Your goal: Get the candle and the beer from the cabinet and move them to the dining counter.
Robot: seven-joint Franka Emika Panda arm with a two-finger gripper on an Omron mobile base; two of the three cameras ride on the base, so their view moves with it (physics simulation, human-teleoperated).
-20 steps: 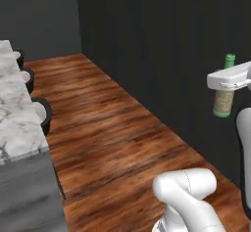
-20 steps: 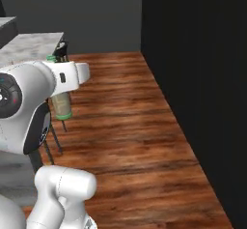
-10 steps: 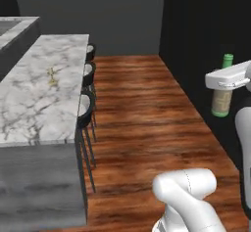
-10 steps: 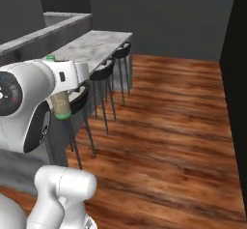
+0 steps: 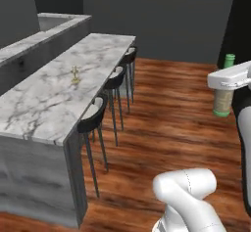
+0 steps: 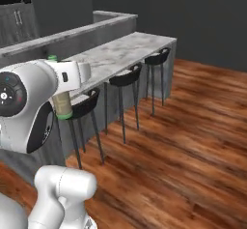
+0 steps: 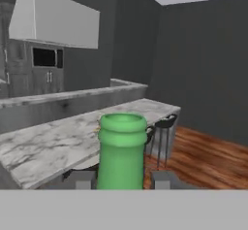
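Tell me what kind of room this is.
Likely an open kitchen with a dining bar: a long marble dining counter with black bar stools along it, a wood floor, and grey cabinets behind. The gripper carries the beer.

Dim, flat rendered light with dark walls, soft low-resolution blur throughout, and perhaps faint shadows under the stools (image 5: 105,111).

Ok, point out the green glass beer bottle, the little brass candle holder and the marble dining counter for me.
Green glass beer bottle (image 7: 122,151), hand view, on its neck.
Small brass candle holder (image 5: 75,75), left base view, on its stem, standing on the counter.
White marble dining counter (image 5: 46,106), left base view, on bare slab top.
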